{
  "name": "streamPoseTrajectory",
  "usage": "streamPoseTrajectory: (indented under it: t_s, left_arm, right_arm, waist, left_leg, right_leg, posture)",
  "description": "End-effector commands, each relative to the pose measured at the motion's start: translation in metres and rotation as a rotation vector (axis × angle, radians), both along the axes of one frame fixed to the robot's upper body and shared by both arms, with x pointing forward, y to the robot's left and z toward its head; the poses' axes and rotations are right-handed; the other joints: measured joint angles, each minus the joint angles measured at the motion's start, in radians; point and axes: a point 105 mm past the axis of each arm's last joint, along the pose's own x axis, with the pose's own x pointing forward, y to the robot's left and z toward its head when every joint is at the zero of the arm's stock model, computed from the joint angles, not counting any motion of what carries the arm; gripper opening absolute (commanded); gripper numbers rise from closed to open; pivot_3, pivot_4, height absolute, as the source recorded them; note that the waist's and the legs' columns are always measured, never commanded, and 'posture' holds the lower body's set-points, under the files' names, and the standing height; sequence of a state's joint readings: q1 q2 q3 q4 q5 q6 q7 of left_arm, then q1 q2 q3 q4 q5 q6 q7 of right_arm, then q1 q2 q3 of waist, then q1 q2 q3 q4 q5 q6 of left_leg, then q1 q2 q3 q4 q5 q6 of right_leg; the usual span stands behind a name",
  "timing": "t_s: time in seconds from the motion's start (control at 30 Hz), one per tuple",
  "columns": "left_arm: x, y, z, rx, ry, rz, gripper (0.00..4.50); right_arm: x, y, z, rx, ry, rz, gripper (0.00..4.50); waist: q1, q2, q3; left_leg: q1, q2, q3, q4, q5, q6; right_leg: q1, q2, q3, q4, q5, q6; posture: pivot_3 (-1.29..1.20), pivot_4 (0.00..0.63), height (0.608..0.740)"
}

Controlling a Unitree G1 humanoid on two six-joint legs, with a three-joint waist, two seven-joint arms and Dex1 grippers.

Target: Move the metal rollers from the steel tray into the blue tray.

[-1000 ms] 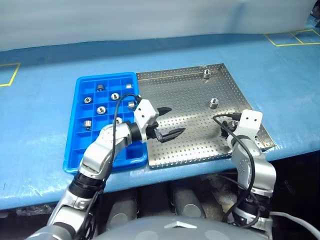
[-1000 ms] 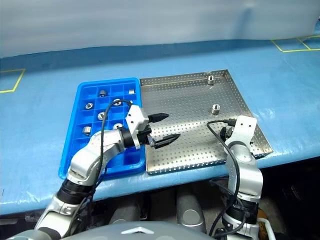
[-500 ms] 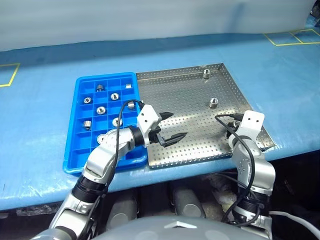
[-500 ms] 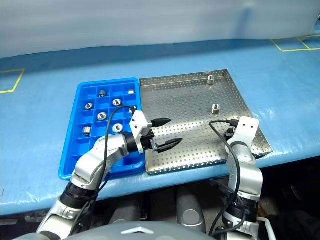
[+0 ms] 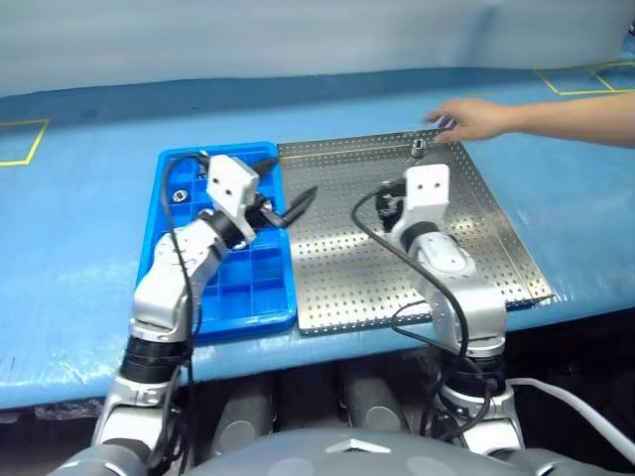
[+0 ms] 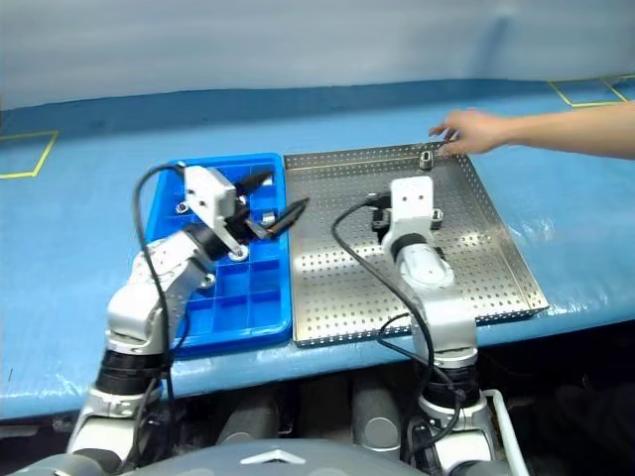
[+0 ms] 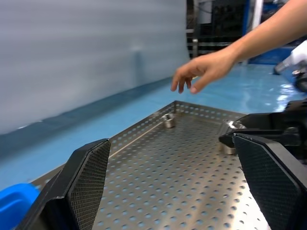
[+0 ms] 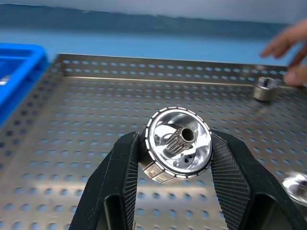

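We see the right gripper (image 8: 178,158) clenched on one of the metal rollers (image 8: 178,144), its two black fingers (image 8: 117,179) pressing the roller's sides so that the shiny face with its dark centre hole looks back at the wrist camera; the roller is carried clear above the perforated floor of the steel tray (image 8: 72,124). From the head views, that gripper sits over the middle of the steel tray (image 5: 337,288), pointing away from the robot. A second roller (image 8: 265,89) stands upright in the tray near its far rim (the same one shows as a small cylinder (image 5: 418,148) by the far right corner in the head view), and part of another shiny roller (image 8: 296,184) lies on the tray floor beside the right gripper. A person's hand (image 5: 474,119) reaches in from the right, fingers hovering just beyond that far corner and close to the upright roller; we cannot tell whether it touches anything. The left gripper (image 5: 288,208) hangs with its jaws spread wide and nothing between them, over the seam where the blue tray (image 5: 223,307) meets the steel tray, its fingers (image 7: 84,182) pointing across the steel tray. The blue tray lies touching the steel tray's left edge, and at least one roller (image 5: 180,195) sits in a far compartment of it; the left arm hides much of the other compartments. Both trays rest on a blue-covered table (image 5: 79,248).
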State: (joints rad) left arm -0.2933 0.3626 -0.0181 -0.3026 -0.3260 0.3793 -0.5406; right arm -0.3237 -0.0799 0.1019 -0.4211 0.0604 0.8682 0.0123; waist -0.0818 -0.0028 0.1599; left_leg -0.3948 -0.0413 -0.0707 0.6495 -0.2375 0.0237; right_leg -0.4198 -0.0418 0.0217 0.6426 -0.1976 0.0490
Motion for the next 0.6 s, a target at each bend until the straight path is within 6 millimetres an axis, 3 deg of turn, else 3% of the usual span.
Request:
streamPoseTrajectory:
  t_s: [0.03, 0.27, 0.37, 0.6]
  left_arm:
    - [-0.018, 0.014, 0.015, 0.024, -0.058, -0.013, 4.5]
    - [-0.057, 0.047, 0.007, 0.043, -0.016, 0.043, 4.5]
    - [-0.071, 0.056, 0.006, 0.017, -0.003, 0.078, 4.5]
    - [-0.09, 0.069, -0.007, 0.04, 0.021, 0.157, 4.5]
  right_arm:
    - [-0.009, 0.041, 0.025, 0.002, -0.078, 0.199, 1.86]
    - [-0.031, 0.097, 0.043, 0.016, -0.112, 0.483, 1.86]
    - [-0.042, 0.111, 0.045, 0.034, -0.099, 0.571, 1.86]
    - [-0.078, 0.133, 0.016, 0.043, 0.068, 0.79, 1.86]
  waist:
    - [0.012, 0.0, 0.0]
    - [0.053, -0.001, 0.0]
    - [0.072, -0.001, 0.001]
    - [0.11, -0.001, 0.0]
  left_leg:
    - [-0.001, 0.0, 0.0, 0.0, 0.0, 0.0]
    - [-0.005, -0.001, 0.0, -0.001, -0.001, -0.001]
    - [-0.005, 0.0, -0.002, -0.002, 0.0, -0.002]
    - [-0.005, 0.0, -0.006, -0.002, 0.001, -0.004]
  right_leg:
    - [-0.001, 0.0, 0.0, 0.0, 0.0, -0.001]
    - [-0.007, -0.002, -0.001, 0.0, 0.0, -0.002]
    - [-0.007, -0.003, -0.002, 0.0, -0.001, -0.003]
    - [-0.006, -0.003, -0.007, 0.0, -0.006, -0.011]
  posture:
    - [0.01, 0.15, 0.74]
    - [0.1, 0.15, 0.74]
    - [0.14, 0.15, 0.74]
    - [0.19, 0.15, 0.74]
